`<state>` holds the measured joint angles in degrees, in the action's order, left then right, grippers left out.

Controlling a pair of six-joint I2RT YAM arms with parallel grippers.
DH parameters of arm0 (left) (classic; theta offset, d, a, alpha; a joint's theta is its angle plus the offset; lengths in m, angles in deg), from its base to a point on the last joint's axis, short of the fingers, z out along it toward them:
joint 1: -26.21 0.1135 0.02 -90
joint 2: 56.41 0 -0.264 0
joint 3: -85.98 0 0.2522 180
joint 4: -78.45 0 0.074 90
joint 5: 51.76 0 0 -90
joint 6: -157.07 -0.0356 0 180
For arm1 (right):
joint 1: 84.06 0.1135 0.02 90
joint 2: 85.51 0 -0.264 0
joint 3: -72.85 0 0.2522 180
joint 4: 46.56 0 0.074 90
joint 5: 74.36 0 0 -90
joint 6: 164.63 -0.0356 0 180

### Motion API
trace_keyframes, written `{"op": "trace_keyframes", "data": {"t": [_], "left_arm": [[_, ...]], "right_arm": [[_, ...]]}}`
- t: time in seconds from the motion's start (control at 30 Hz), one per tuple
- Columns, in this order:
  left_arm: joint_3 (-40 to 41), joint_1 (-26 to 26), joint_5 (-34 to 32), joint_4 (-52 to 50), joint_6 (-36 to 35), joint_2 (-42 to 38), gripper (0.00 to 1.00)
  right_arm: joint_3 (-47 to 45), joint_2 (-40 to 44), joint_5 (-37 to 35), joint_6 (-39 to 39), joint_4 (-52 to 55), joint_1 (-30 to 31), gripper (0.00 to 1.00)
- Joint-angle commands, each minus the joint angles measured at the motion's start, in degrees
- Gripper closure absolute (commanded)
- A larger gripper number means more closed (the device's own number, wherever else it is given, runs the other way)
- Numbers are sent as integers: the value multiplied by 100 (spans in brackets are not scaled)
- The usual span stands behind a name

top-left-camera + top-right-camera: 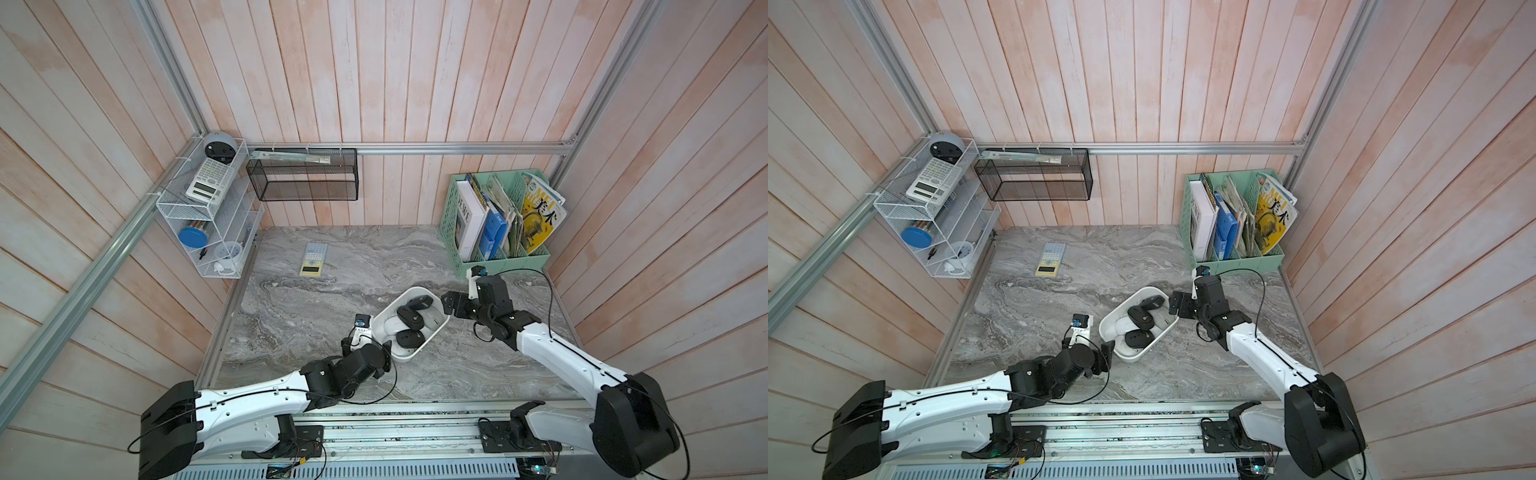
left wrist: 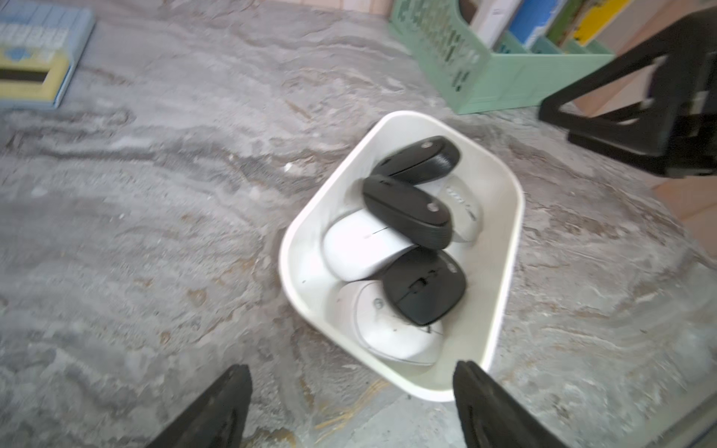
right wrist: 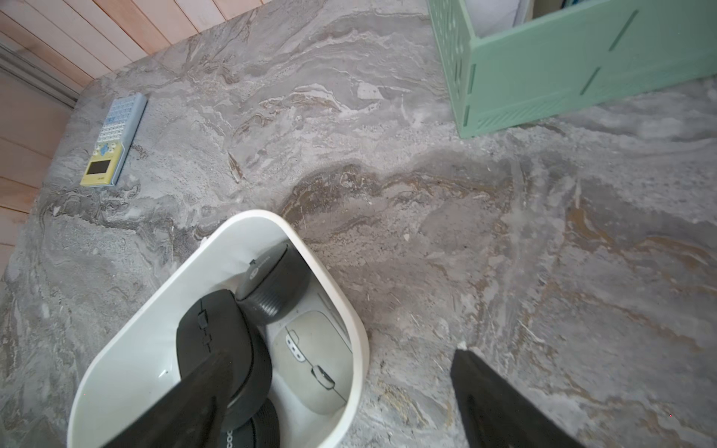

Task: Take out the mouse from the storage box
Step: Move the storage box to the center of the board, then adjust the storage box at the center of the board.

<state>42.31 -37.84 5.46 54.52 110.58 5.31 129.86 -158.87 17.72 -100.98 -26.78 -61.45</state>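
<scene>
Grey marbled counter point(image 1: 332, 257), pink plank walls behind. Item: storage box point(image 1: 406, 355), white, set askew right of centre on the counter, between the two pincers. Contents: three black mice point(image 2: 407, 211) and three white mice point(image 2: 364, 244), heaped, all inside. Left pincer point(image 2: 352, 366): jaws wide, empty, at the box's near end. Right pincer point(image 3: 341, 355): jaws wide, empty, raised just beside the far-end wall. Calculator point(image 1: 313, 259) well apart; mint-green file holder point(image 1: 498, 266) at rear right.

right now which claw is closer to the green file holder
Right. The right claw is just in front of the green file holder; the left claw is across the storage box from it.
</scene>
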Motion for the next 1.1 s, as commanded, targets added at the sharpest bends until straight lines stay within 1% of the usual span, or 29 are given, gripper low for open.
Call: {"op": "trace_keyframes", "data": {"t": [0.0, 0.1, 0.27, 0.37, 0.5, 0.67, 0.7, 0.8, 0.93, 1.07], "left_arm": [[455, 133, 0, 219, 1181, -92, 13], [720, 173, 146, 741, 1403, -33, 12], [703, 196, 394, 1380, 1346, 336, 12], [602, 223, 527, 1660, 1251, 566, 11], [489, 423, 939, 2057, 1215, 949, 11], [369, 701, 1515, 2521, 1215, 1435, 11], [310, 844, 1668, 2599, 1184, 1541, 11], [126, 955, 1855, 2659, 1124, 1872, 11], [86, 1164, 2162, 2951, 1233, 2200, 17], [68, 1434, 2378, 3047, 1215, 2297, 23]], "right_arm": [[368, -485, 177, 68, 164, 17, 5], [714, -916, 405, 55, 159, 15, 5], [1191, -1580, 814, 15, 257, 24, 5], [1239, -1808, 993, -54, 171, 102, 5], [1211, -1967, 1150, -88, 106, 229, 5], [945, -1861, 1238, -151, -65, 361, 6], [873, -1817, 1216, -169, -106, 380, 6], [742, -1698, 1196, -255, -196, 454, 7], [613, -1562, 1069, -305, -186, 627, 9], [298, -1272, 952, -415, -244, 760, 11]]}}
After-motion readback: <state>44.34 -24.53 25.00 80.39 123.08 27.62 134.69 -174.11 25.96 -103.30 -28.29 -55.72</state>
